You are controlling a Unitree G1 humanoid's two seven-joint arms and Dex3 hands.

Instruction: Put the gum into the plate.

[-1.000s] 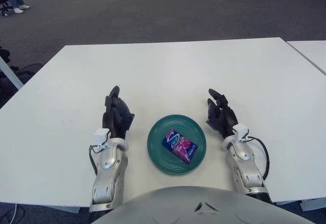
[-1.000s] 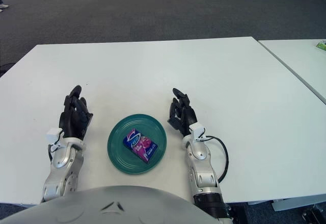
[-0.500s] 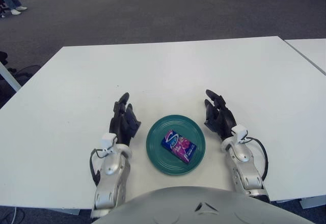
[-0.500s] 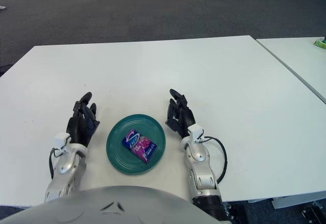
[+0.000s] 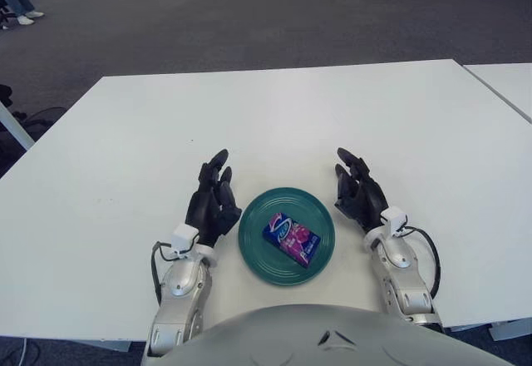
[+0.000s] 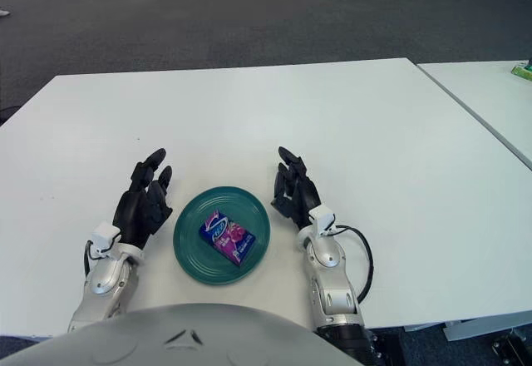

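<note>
A pink and blue pack of gum (image 5: 292,238) lies flat inside the green plate (image 5: 256,249) near the table's front edge. My left hand (image 5: 214,201) shows just left of the plate, fingers spread and pointing away from me, holding nothing. My right hand (image 5: 358,190) shows just right of the plate, fingers relaxed and empty. Neither hand touches the gum.
The white table (image 5: 274,125) stretches far beyond the plate. A second white table (image 6: 499,91) stands to the right across a narrow gap, with a small green object (image 6: 524,71) on it. Grey carpet lies behind.
My left hand has shifted right, closer to the plate, and turned toward it. The right hand, the plate and the gum have barely moved.
</note>
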